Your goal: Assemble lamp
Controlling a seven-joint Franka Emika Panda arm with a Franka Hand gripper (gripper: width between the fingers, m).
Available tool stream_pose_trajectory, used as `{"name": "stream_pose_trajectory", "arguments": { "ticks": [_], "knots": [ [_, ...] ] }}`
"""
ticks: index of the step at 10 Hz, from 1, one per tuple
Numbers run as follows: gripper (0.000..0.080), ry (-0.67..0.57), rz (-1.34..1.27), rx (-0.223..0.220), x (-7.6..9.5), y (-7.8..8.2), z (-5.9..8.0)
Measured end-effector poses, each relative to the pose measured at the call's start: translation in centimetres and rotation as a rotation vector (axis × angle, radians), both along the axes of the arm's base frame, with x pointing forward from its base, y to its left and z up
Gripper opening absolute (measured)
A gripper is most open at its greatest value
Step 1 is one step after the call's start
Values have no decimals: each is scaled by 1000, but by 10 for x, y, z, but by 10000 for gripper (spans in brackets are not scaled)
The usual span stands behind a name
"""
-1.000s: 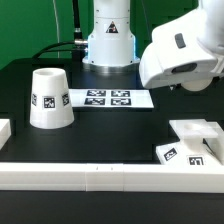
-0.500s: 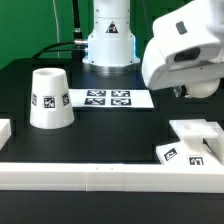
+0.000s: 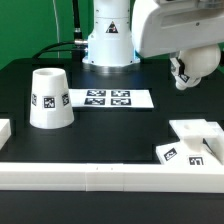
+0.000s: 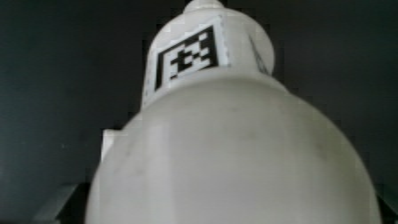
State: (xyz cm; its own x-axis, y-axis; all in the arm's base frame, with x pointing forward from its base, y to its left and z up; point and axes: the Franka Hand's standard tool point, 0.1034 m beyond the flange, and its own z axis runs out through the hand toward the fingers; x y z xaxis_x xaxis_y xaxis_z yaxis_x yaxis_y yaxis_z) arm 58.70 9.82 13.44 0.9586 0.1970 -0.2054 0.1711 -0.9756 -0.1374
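Observation:
My gripper (image 3: 186, 66) hangs in the air at the exterior view's upper right, shut on the white round-headed bulb (image 3: 183, 73). In the wrist view the bulb (image 4: 214, 140) fills most of the picture, its tagged neck pointing away, and my fingertips show on either side of it in the bottom corners. The white tapered shade (image 3: 48, 98) stands on the black table at the exterior view's left. The flat square base (image 3: 193, 142), with tags on its side, lies at the exterior view's lower right, below and in front of the gripper.
The marker board (image 3: 110, 98) lies flat in the middle, in front of the robot's pedestal (image 3: 108, 45). A long white border rail (image 3: 100, 176) runs along the front edge. A small white piece (image 3: 4, 130) shows at the left edge.
The arm has risen and come forward, so the hand sits higher in the exterior view. The bulb in the gripper now shows below the hand. Shade and base have not moved.

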Motion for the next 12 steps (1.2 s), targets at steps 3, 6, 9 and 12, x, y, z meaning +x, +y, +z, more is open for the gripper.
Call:
{"name": "stream_pose_trajectory", "arguments": {
  "ticks": [3, 6, 9, 12],
  "knots": [
    [576, -200, -2, 6, 9, -7, 5],
    [576, -434, -29, 17, 36, -13, 26],
    [576, -573, -36, 9, 39, -18, 21],
    [576, -583, -34, 11, 56, -18, 23]
  ]
}}
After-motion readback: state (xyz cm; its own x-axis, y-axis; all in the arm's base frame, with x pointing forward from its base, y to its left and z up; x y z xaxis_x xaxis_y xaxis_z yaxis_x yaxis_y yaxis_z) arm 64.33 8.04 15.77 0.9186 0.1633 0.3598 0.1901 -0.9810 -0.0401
